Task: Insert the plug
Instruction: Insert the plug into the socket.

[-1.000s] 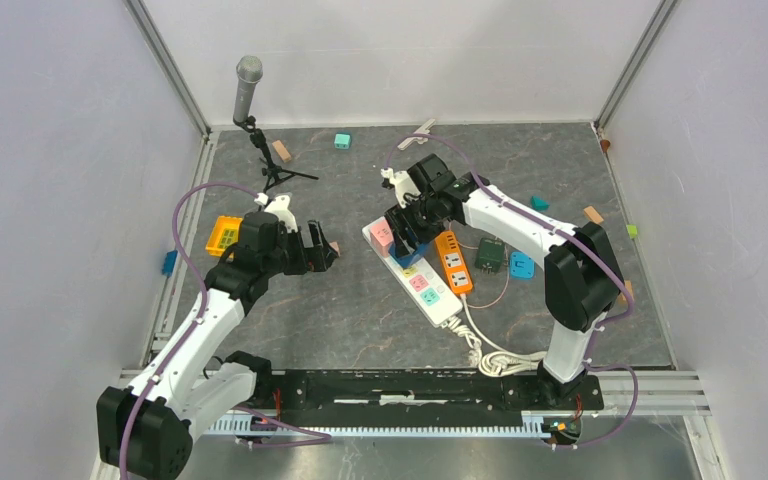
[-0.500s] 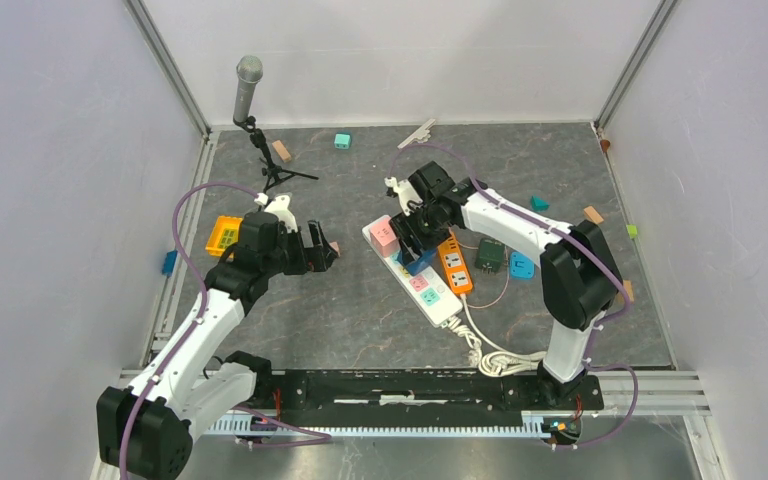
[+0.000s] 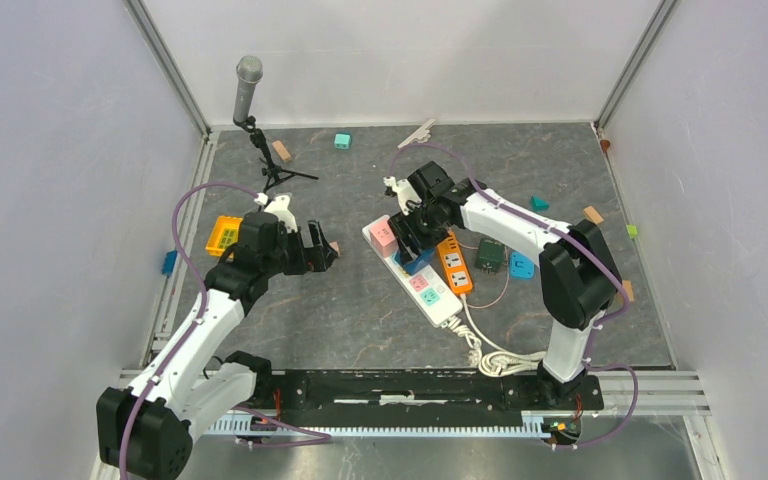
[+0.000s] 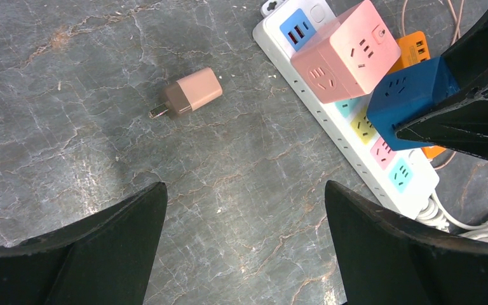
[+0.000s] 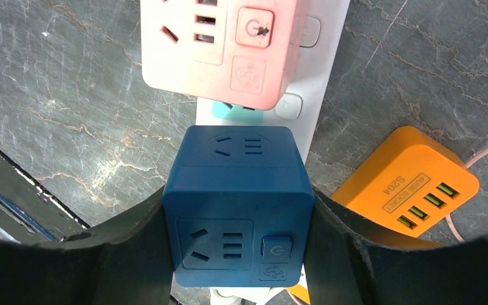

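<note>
A white power strip (image 3: 430, 290) lies diagonally at the table's middle. A pink cube adapter (image 3: 384, 236) sits plugged in near its far end. My right gripper (image 3: 412, 240) is shut on a blue cube adapter (image 5: 238, 206), holding it over the strip (image 5: 321, 70) just beside the pink cube (image 5: 219, 47). Whether its pins are in the socket is hidden. My left gripper (image 3: 322, 248) is open and empty, hovering over bare table; its wrist view shows a small pink charger plug (image 4: 187, 94) lying on the table, the strip (image 4: 356, 162), the pink cube (image 4: 346, 51) and the blue cube (image 4: 413, 95).
An orange USB socket block (image 3: 454, 260) lies beside the strip, with a dark green adapter (image 3: 489, 256) and a blue one (image 3: 521, 265) to its right. A microphone on a stand (image 3: 250, 100) is at the back left. An orange item (image 3: 224, 236) lies far left. Small blocks are scattered around.
My right gripper with the blue cube has shifted slightly along the strip and settled beside the pink cube. The left arm has not moved.
</note>
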You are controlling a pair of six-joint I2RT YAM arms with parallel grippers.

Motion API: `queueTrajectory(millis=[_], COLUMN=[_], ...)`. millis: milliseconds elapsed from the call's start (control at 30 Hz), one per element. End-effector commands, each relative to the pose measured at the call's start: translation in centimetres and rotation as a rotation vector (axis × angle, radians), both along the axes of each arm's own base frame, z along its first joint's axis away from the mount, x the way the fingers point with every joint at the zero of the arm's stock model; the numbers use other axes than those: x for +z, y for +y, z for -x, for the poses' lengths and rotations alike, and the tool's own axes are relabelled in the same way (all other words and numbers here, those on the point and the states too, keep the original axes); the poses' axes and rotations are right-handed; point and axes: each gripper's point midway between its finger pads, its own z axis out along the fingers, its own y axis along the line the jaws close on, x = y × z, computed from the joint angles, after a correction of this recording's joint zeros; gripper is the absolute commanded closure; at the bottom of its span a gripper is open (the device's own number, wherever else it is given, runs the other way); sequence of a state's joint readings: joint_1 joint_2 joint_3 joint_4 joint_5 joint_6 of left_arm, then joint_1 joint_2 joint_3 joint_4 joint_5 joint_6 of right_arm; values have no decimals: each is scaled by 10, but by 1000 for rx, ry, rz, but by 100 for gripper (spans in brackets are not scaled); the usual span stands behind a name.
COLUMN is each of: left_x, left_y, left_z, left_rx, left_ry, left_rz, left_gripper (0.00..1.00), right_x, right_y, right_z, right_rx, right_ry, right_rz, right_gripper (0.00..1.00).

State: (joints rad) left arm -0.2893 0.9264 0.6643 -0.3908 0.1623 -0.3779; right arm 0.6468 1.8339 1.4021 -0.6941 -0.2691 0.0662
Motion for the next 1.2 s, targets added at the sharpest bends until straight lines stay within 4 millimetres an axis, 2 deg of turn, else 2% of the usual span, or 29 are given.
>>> queueTrajectory(millis=[0, 467, 800, 1167], left_x=[20, 20, 20, 21], left_y=[1, 2, 2, 2], left_z=[-8, -8, -8, -8], left_rx=[-25, -23, -23, -22], left_ry=[-83, -86, -86, -91], left_rz=[-22, -22, -22, -22], left_gripper=[0, 0, 0, 0], right_x=[-9, 9, -10, -13], right_y=[3, -8, 6, 5], right_z=[2, -12, 6, 5], right_rx=[1, -41, 5, 2], right_ry=[12, -81, -2, -14], right_rz=[25, 108, 48, 89], right_gripper=[100, 100, 100, 100])
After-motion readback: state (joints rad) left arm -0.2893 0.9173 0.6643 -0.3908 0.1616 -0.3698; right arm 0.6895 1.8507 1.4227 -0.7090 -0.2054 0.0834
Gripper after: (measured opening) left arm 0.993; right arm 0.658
